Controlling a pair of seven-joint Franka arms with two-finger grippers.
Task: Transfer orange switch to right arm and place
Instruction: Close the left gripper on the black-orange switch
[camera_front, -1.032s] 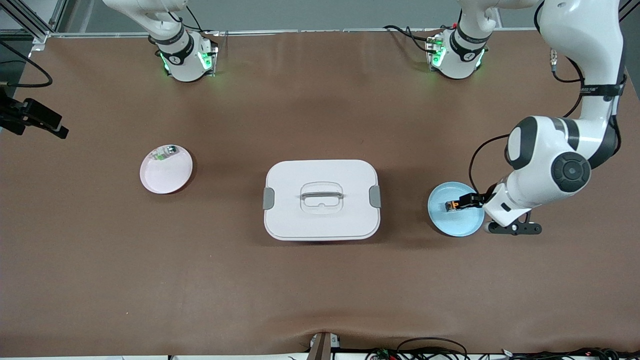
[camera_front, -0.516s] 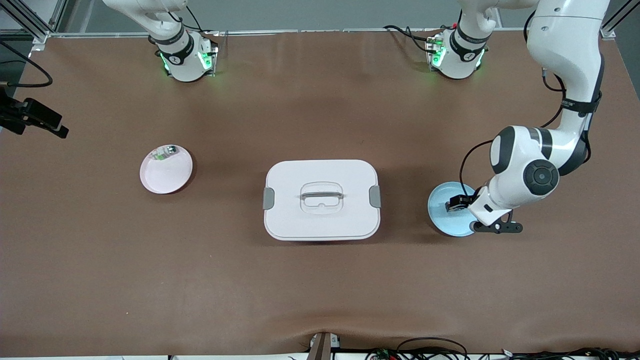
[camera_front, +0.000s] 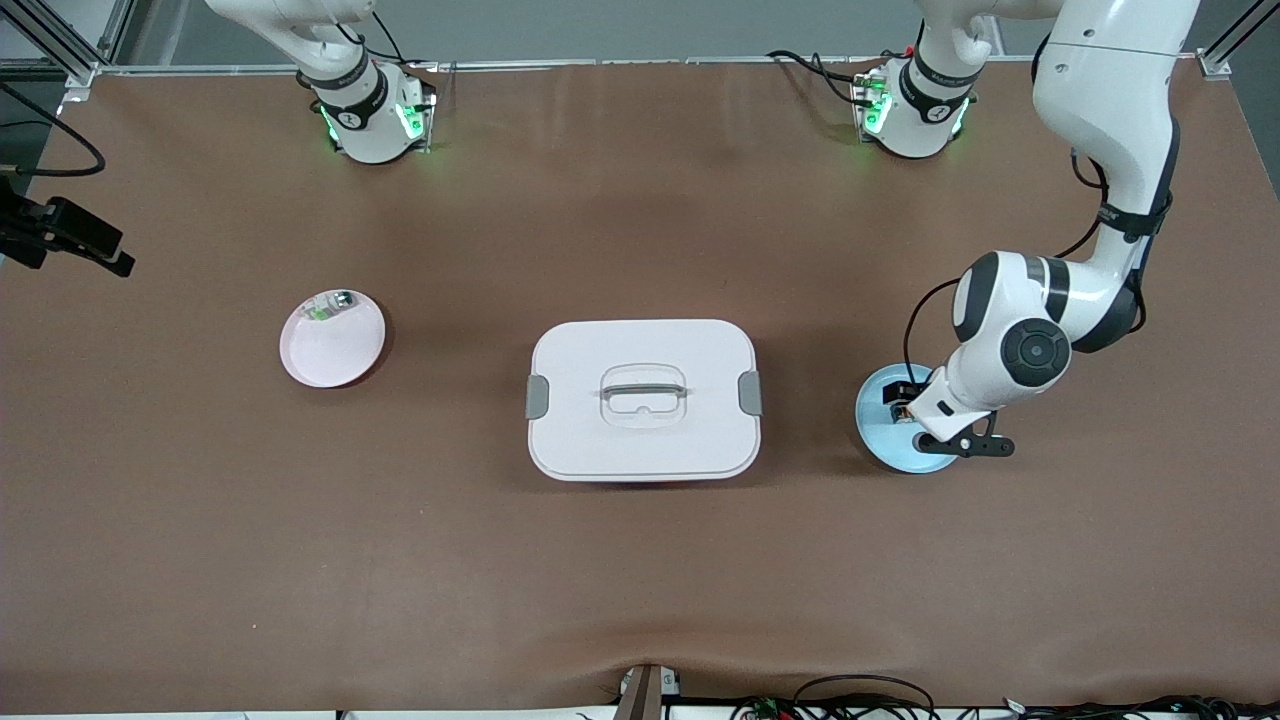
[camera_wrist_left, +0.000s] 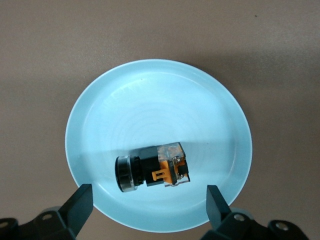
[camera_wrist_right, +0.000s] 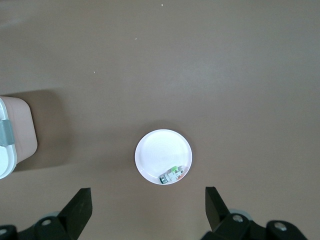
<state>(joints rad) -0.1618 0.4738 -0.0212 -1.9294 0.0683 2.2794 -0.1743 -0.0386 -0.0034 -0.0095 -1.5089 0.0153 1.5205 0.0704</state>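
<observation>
L gripper (camera_wrist_left: 147, 200), jaws open, straddles orange switch (camera_wrist_left: 152, 167) on blue plate (camera_wrist_left: 150, 90), lower-center, lined up for pickup. R gripper (camera_wrist_right: 147, 202) waits, jaws open.

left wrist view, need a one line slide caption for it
Open left gripper poised above the orange switch lying on its side in the blue plate.

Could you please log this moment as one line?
left tool: open over switch on blue plate | right tool: open, waiting above pink plate

Robotics lab, two arms (camera_front: 1090, 150), aluminium framing (camera_front: 60, 40)
</observation>
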